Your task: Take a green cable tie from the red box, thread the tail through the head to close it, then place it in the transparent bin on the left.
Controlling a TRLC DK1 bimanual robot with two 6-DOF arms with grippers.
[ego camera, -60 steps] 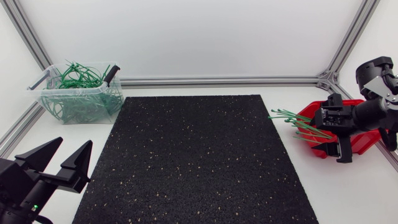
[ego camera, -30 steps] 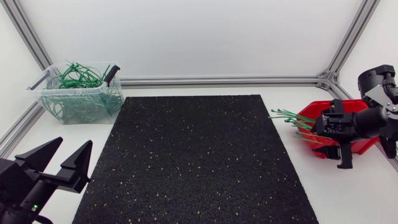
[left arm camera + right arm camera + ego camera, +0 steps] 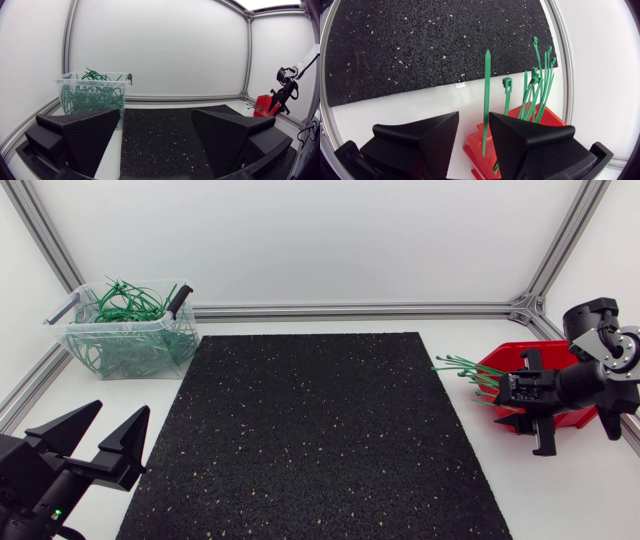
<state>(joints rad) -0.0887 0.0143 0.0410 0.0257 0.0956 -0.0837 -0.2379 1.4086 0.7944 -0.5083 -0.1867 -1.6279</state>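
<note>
The red box (image 3: pixel 580 412) sits at the table's right edge, with green cable ties (image 3: pixel 468 370) fanning out of it toward the mat. My right gripper (image 3: pixel 508 395) hovers over its near end. In the right wrist view, one straight green tie (image 3: pixel 486 95) rises between the fingers of the right gripper (image 3: pixel 473 120), close against one finger; a gap remains on its other side. More ties (image 3: pixel 537 82) stick out of the red box (image 3: pixel 551 117) beside it. My left gripper (image 3: pixel 95 432) rests wide open and empty at the front left. The transparent bin (image 3: pixel 130 340) at the back left holds several green ties.
A black speckled mat (image 3: pixel 310 430) covers the table's middle. An aluminium rail (image 3: pixel 360 310) runs along the back edge. In the left wrist view, the bin (image 3: pixel 92 97) stands ahead of my left gripper (image 3: pixel 156 127), and the red box (image 3: pixel 264 105) is far across the mat.
My right gripper's fingers have drawn closer together around the single tie, and the gripper has shifted slightly left and lower over the red box. The left arm has not moved.
</note>
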